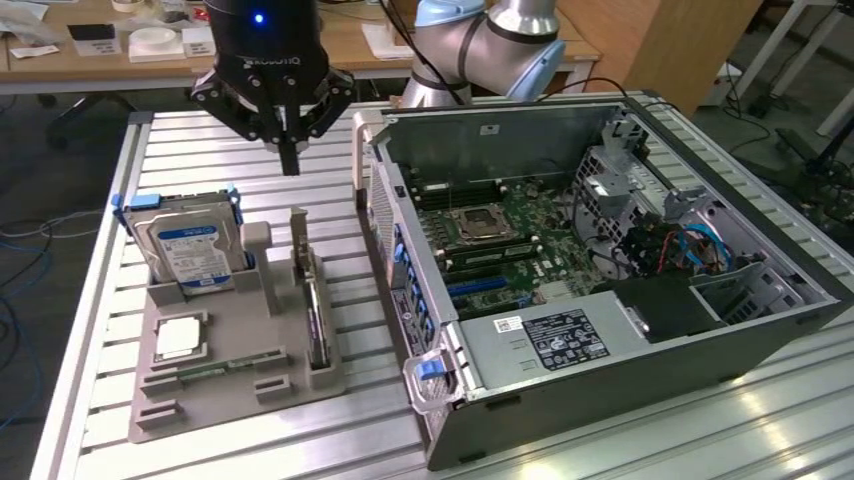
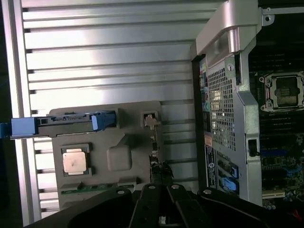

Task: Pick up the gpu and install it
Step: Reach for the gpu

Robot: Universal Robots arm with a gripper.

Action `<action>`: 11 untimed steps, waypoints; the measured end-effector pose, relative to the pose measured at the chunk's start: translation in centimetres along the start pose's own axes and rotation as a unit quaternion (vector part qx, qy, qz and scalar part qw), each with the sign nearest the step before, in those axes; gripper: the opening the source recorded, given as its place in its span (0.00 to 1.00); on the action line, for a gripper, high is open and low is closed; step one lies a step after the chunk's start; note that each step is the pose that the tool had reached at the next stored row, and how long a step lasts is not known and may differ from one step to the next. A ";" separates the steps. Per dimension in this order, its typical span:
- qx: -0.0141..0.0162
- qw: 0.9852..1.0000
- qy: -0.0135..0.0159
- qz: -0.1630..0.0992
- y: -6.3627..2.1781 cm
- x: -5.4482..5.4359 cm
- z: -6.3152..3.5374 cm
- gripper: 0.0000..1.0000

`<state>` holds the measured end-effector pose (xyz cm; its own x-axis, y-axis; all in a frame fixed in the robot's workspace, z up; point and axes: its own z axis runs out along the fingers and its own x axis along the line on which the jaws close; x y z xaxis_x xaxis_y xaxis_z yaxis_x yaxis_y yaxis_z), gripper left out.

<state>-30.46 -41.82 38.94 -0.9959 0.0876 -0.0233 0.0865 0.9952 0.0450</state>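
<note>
The gpu [image 1: 315,312] stands on its long edge in a slot of the grey parts holder [image 1: 220,400], a thin dark card with a pale bracket end. In the wrist view the gpu [image 2: 153,156] appears edge-on, just ahead of the fingers. My black gripper [image 1: 290,160] hangs shut and holds nothing, in the air above the far end of the holder, well clear of the card. In the wrist view the gripper [image 2: 159,206] is lined up with the card's thin edge.
A silver hard drive [image 1: 187,250] in a blue caddy stands upright in the holder, with a processor [image 1: 179,338] lying flat and a memory stick [image 1: 214,371] standing on its long edge. The open computer case [image 1: 400,250] with its motherboard [image 1: 501,255] lies at the exterior view's right.
</note>
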 end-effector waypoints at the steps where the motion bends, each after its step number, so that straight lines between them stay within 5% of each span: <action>1: 0.000 1.000 0.000 0.000 -0.23 0.0 -0.01 0.11; 11: 0.000 1.000 0.000 0.000 -2.28 -0.1 -0.10 0.11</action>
<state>-30.55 -44.11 38.93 -0.9959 0.0876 -0.0233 0.0865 0.9952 0.0450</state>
